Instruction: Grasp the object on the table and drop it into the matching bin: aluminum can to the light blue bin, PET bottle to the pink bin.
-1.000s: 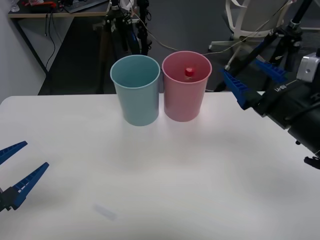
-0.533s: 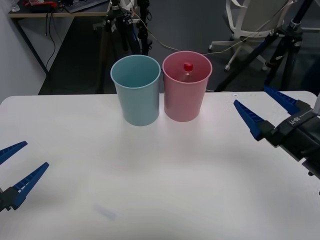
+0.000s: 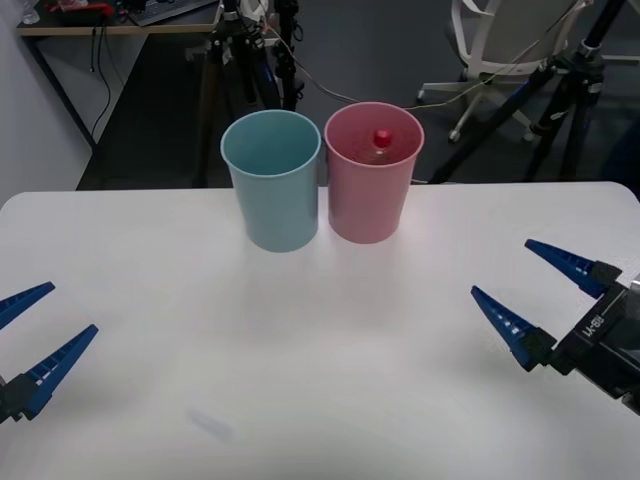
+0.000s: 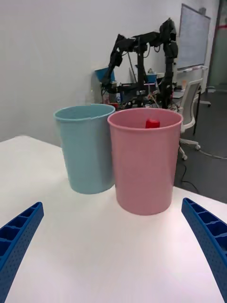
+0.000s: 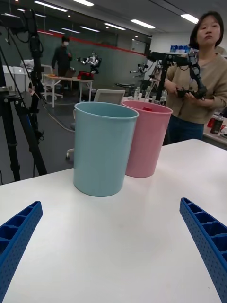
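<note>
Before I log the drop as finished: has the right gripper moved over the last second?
Yes. The right gripper, open, has pulled back from beside the pink bin toward the table's near right edge.

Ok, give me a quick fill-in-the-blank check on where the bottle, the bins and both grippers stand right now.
1. The PET bottle, red cap up, sits inside the ____ bin.
2. The light blue bin stands on the robot's ____ side of the pink bin.
3. The right gripper hovers over the table with its fingers ____.
4. The left gripper near the table's left edge holds ____.

Missing words: pink; left; open; nothing
</note>
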Controlling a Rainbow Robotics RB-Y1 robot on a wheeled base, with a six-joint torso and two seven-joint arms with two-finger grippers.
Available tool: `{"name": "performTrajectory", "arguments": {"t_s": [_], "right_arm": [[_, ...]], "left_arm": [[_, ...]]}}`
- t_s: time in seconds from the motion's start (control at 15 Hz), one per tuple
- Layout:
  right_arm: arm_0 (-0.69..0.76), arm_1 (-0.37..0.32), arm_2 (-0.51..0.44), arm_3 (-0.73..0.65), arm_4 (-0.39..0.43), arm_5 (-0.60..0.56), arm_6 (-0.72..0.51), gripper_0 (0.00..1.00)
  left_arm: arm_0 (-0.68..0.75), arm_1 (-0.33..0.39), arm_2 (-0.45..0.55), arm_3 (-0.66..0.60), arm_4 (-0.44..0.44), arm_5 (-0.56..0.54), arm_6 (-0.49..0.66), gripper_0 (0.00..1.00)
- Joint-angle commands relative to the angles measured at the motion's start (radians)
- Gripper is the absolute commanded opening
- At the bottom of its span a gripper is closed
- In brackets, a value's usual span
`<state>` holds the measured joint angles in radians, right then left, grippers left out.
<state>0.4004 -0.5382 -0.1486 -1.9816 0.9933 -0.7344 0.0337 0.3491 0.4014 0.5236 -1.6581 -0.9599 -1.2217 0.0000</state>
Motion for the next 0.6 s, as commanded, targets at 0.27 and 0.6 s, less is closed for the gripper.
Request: {"name": "performTrajectory", "arguments": {"t_s": [0.27,0.6], "right_arm": [[0.052,0.014,0.0,0.017,0.011,-0.057,0.025,1.0],[0.051,0.014,0.0,0.018,0.01,-0.071,0.028,1.0]], "left_arm": [[0.0,0.0,0.0,0.0,0.0,0.0,0.0,1.0],[0.0,0.0,0.0,0.0,0.0,0.0,0.0,1.0]]}}
